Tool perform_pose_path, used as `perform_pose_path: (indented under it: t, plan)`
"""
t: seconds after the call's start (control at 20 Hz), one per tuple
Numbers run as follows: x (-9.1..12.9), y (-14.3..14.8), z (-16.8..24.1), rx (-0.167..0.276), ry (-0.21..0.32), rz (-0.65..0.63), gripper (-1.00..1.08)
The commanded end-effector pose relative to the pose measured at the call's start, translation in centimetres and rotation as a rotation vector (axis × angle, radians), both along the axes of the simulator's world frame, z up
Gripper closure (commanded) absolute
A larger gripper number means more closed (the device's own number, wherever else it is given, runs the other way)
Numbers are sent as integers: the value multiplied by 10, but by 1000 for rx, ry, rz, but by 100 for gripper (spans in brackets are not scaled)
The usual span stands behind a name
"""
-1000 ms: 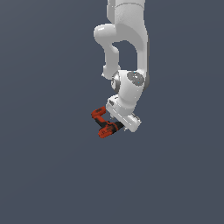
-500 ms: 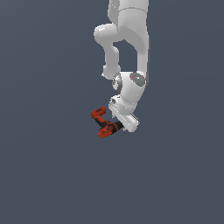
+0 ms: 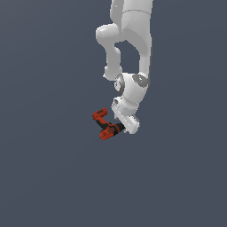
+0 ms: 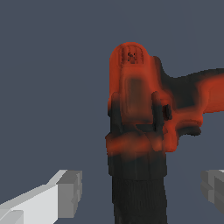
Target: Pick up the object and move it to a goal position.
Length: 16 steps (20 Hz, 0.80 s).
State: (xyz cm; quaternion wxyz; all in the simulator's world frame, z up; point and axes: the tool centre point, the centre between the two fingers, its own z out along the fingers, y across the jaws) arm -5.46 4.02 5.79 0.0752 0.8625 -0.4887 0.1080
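The object (image 3: 105, 124) is a small bent power drill with red-orange ends and a black middle, seen against a plain grey background just to the exterior view's left of the white hand. In the wrist view the object (image 4: 138, 113) fills the centre, its black end running down between my two fingers. My gripper (image 4: 140, 188) is open: the pale left finger (image 4: 65, 192) and right finger (image 4: 214, 188) stand on either side of the black part with a gap on each side, touching nothing. In the exterior view my gripper (image 3: 123, 127) is at the drill's black end.
The white arm (image 3: 131, 48) comes down from the top of the exterior view. Everything around it is uniform dark grey, with no other object, edge or container in view.
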Motion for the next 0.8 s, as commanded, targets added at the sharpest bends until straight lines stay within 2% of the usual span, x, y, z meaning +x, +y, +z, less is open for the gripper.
perform_pose_path:
  t: [0.0, 0.75]
  plan:
    - [0, 0, 0, -1, -3, -7, -100]
    - [2, -7, -27, 0, -3, -8, -100]
